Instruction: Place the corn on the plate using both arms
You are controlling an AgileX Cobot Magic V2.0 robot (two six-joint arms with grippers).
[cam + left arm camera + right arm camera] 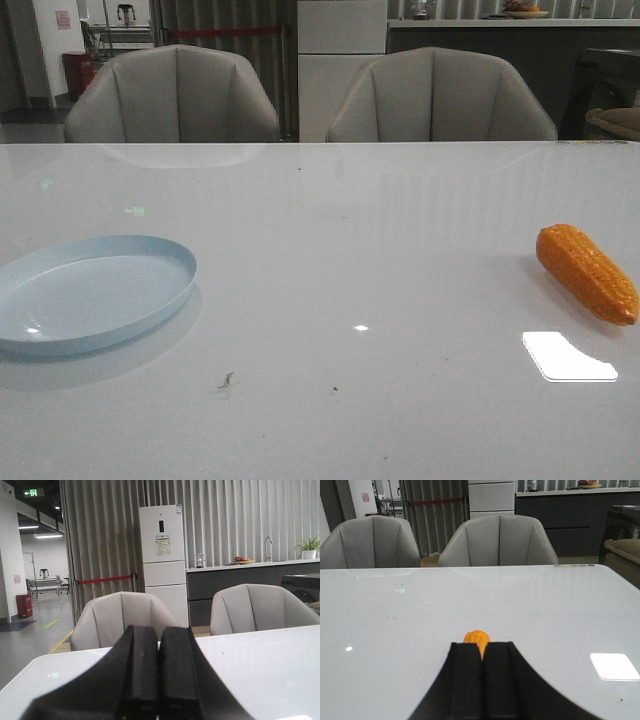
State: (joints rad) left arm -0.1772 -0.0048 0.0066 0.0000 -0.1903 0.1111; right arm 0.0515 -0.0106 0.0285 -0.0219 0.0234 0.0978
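Observation:
The orange corn point(587, 272) lies on its side at the right of the white table, its tapered end toward the front right edge. At the left of the table sits the pale blue plate point(150, 300), with nothing on it. Neither arm shows in the front view. In the right wrist view my right gripper point(481, 646) is shut and holds nothing, and one end of the corn point(476, 637) peeks out just beyond its fingertips. My left gripper point(159, 630) is shut too, its pads pressed together over bare table. The plate is out of both wrist views.
Two grey chairs point(172, 95) point(440, 97) stand behind the table's far edge. A bright square glare patch point(568, 357) lies on the tabletop near the corn. A small dark scuff point(226, 380) marks the table's front middle.

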